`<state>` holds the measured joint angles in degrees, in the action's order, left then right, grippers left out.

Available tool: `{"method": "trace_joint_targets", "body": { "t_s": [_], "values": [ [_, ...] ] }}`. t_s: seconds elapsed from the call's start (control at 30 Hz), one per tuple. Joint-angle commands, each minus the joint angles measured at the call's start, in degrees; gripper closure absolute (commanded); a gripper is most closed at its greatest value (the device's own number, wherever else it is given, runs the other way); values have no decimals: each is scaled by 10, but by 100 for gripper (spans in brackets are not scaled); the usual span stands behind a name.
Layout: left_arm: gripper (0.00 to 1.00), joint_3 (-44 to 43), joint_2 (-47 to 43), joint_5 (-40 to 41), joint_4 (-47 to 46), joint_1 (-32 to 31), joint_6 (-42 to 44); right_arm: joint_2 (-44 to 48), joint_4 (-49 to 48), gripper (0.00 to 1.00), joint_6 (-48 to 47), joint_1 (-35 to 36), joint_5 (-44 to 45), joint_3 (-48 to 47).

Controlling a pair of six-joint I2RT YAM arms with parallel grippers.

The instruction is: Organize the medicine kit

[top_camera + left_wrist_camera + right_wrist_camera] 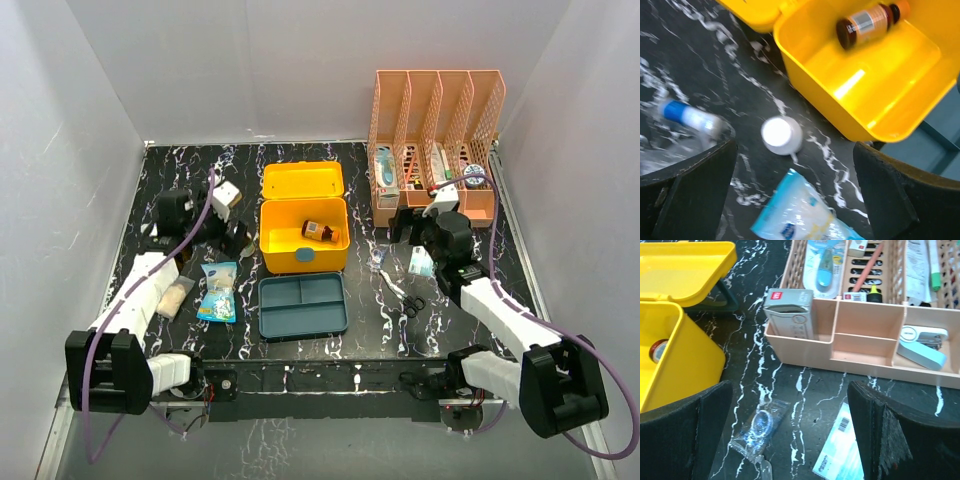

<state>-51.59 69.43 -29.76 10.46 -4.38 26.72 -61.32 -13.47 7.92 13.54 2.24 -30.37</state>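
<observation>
The medicine kit [303,250] is a yellow box at the table's middle, its hinged lid [302,181] thrown back. A brown bottle [320,231] lies inside it, seen on its side in the left wrist view [867,22]. The teal divided insert tray [302,305] lies on the table in front of the box. My left gripper [237,238] hovers open just left of the box, above a small white round cap [781,135] and a blue-white packet [800,212]. My right gripper [405,225] hangs open right of the box, over a clear packet [760,427] and a light-blue card [840,450].
An orange mesh file rack [437,140] with a white box [790,312] and a stapler [920,345] stands at the back right. A beige packet [175,297], black scissors [412,303] and a blue-capped tube [690,116] lie on the dark marbled table.
</observation>
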Motion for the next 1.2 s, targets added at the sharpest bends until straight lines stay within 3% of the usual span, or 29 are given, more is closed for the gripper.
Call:
{"method": "trace_joint_targets", "body": {
  "t_s": [0.0, 0.23, 0.87, 1.17],
  "values": [
    [1, 74, -41, -71, -155, 17, -86, -7, -23, 2, 5, 35, 38, -39],
    [1, 143, -20, -74, -277, 35, -156, -9, -23, 2, 4, 53, 57, -41],
    [1, 266, 73, -94, -512, 43, -219, -2, -12, 2, 8, 67, 68, -44],
    [1, 261, 146, -77, -589, 42, -245, 8, -5, 2, 8, 70, 82, -46]
  ]
}}
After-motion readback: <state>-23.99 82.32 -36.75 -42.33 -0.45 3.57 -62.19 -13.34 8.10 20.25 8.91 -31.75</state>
